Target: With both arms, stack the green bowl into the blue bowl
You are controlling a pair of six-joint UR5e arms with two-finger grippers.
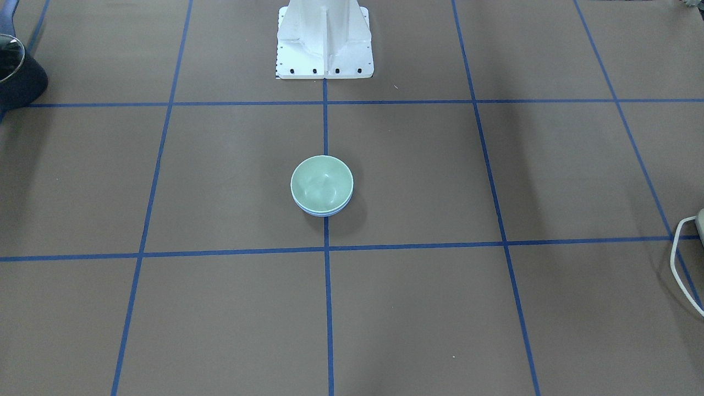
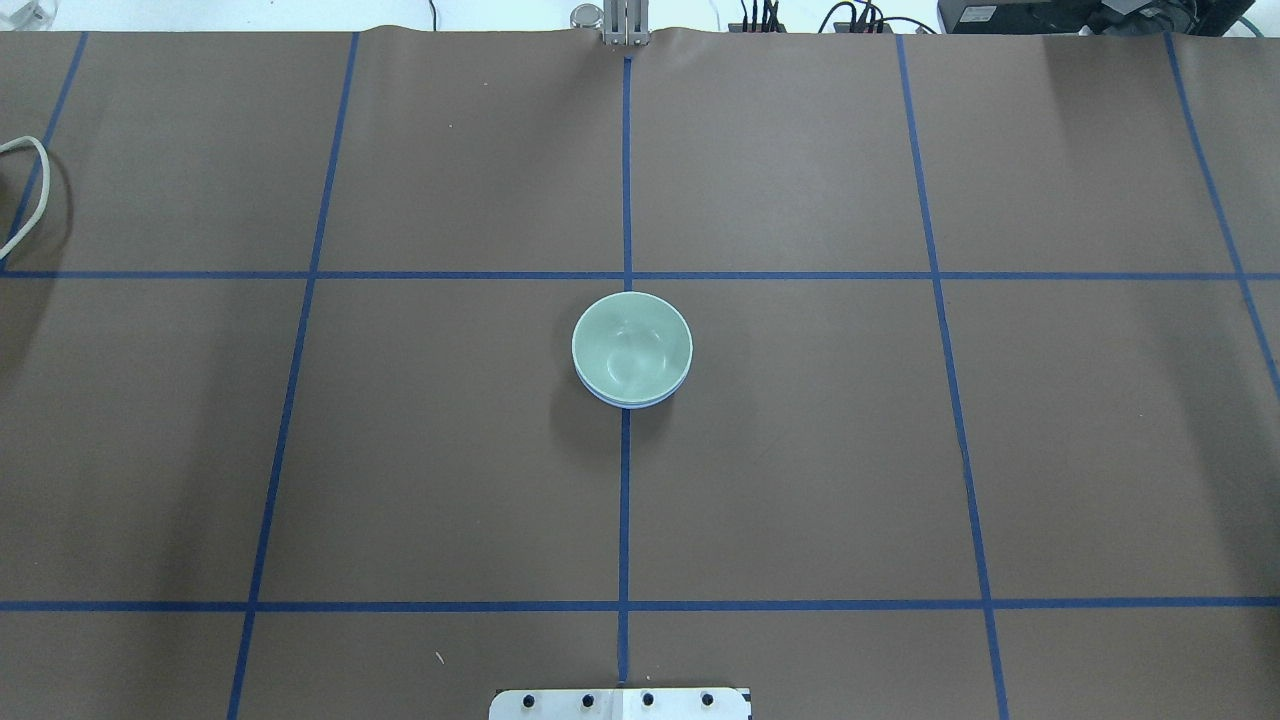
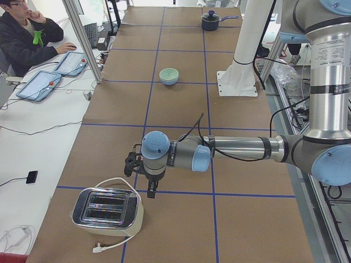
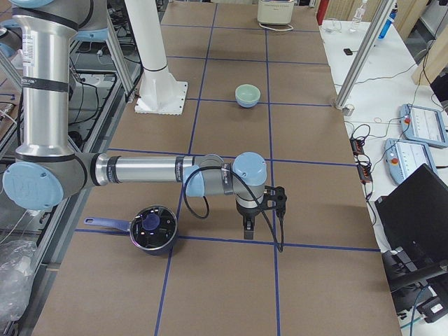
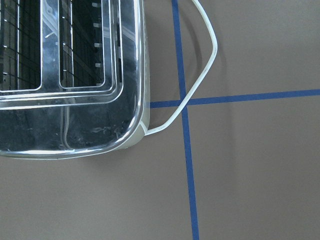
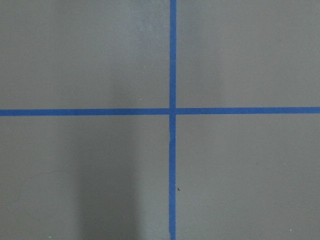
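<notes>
The green bowl (image 2: 631, 347) sits nested inside the blue bowl (image 2: 628, 402) at the table's middle; only a thin blue rim shows under it. Both also show in the front view, the green bowl (image 1: 321, 183) over the blue rim (image 1: 320, 212), and small in the side views (image 3: 169, 75) (image 4: 247, 94). My left gripper (image 3: 149, 189) hangs above the table beside a toaster, far from the bowls. My right gripper (image 4: 248, 227) hangs above the table next to a pot, far from the bowls. Both show only in side views, so I cannot tell whether they are open or shut.
A chrome toaster (image 3: 108, 212) with a white cord (image 5: 200, 75) stands at the table's left end. A dark pot (image 4: 152, 227) with a blue handle stands at the right end. The white base stand (image 1: 324, 38) is on my side of the bowls. An operator (image 3: 27, 38) sits at the side desk.
</notes>
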